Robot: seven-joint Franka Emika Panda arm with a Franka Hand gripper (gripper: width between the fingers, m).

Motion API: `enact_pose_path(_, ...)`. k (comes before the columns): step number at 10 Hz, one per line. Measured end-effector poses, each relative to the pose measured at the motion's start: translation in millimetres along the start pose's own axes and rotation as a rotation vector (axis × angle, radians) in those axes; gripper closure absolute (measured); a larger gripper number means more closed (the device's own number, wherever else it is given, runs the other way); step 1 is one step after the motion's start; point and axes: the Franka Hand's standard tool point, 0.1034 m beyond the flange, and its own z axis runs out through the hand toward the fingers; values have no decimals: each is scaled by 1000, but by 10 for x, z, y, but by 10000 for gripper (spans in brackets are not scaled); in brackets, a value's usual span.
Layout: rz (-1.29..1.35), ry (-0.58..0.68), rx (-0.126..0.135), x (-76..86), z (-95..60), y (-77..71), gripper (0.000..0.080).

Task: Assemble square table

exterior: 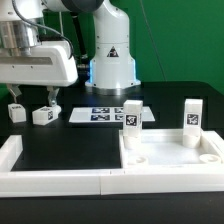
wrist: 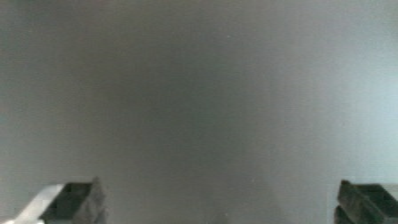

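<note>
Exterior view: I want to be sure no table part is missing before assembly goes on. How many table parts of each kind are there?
Tabletop: 1
Legs: 4
Total: 5
</note>
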Motion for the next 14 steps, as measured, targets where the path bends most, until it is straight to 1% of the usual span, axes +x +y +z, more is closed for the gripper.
enact_pose_path(1,-21,-24,4,-49,22,34,151)
enact_pose_path(2,-22,-125,25,-207,81,189,151)
enact_pose_path(3,10,-268,59,-351,86,307,151)
enact_pose_path(4,36,-396,85,-432,91,323,151)
enact_pose_path(5,36,-463,89,-456,128,310,151)
enact_pose_path(6,37,-539,101,-475,126,290,151)
enact_pose_path(8,39,-657,110,-483,152,281,151)
enact_pose_path(9,50,-754,122,-549,171,292,151)
enact_pose_path(10,63,-827,123,-571,244,342,151)
enact_pose_path(11,61,-831,116,-553,299,359,151)
enact_pose_path(14,60,-832,116,-564,300,354,151)
